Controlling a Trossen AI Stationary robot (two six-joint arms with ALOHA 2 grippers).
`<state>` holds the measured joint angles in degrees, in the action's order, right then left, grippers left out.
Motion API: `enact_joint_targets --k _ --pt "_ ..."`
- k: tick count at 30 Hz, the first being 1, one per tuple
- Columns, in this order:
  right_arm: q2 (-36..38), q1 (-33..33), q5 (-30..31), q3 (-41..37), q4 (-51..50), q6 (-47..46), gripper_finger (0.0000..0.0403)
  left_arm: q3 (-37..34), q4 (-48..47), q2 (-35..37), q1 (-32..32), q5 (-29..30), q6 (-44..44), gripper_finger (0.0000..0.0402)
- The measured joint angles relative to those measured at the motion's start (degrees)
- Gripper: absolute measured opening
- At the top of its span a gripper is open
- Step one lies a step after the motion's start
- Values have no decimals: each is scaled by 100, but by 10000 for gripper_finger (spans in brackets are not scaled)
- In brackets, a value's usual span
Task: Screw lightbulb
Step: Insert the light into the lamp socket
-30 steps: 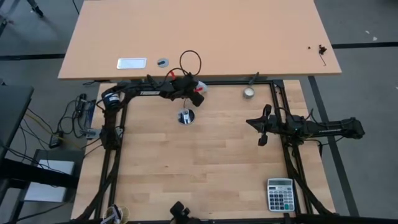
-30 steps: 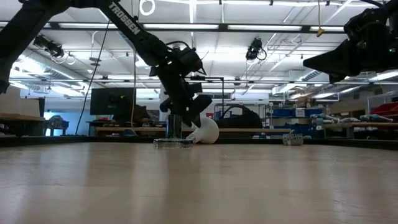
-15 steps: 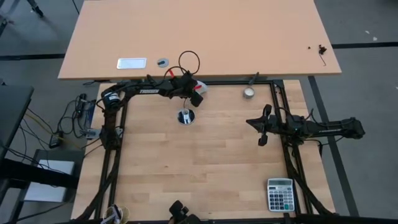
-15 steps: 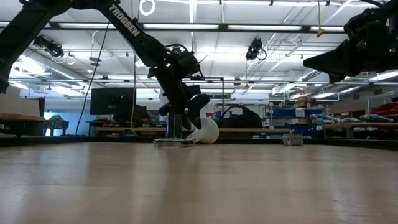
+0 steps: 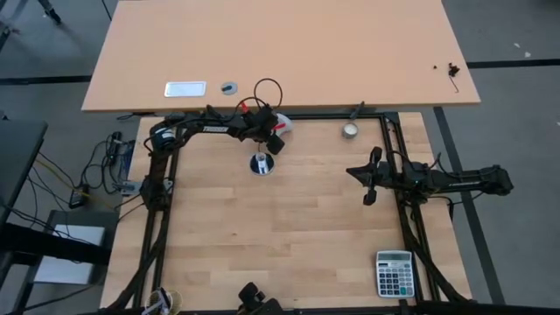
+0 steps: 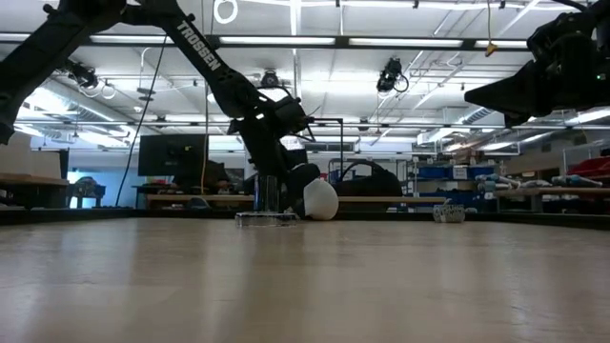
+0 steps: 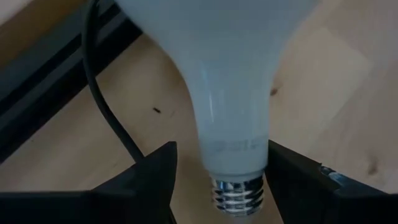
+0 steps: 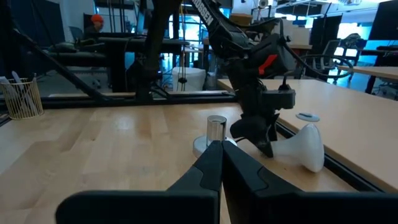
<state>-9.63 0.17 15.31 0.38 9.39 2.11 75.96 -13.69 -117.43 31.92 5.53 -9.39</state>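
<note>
Near the counter's far edge the lightbulb [image 7: 231,93] lies on its side, light, smooth and breakable; the left gripper's [image 7: 217,180] part-open fingers straddle its narrow neck, the best hold.

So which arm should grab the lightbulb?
The left. Its end effector is open with the lightbulb's neck between its fingers. The right end effector is shut and waits far across the table.
</note>
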Motion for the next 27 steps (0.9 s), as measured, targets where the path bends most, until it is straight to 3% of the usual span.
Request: enact_joint_targets --k 5,12,27 --pt "0 1 1 0 0 0 19 0 -53 0 0 72 49 204" --pt "0 0 2 -2 0 0 19 0 -134 32 -16 76 311 100" --pt "0 1 1 0 2 1 19 -2 -22 800 -142 24 470 106"
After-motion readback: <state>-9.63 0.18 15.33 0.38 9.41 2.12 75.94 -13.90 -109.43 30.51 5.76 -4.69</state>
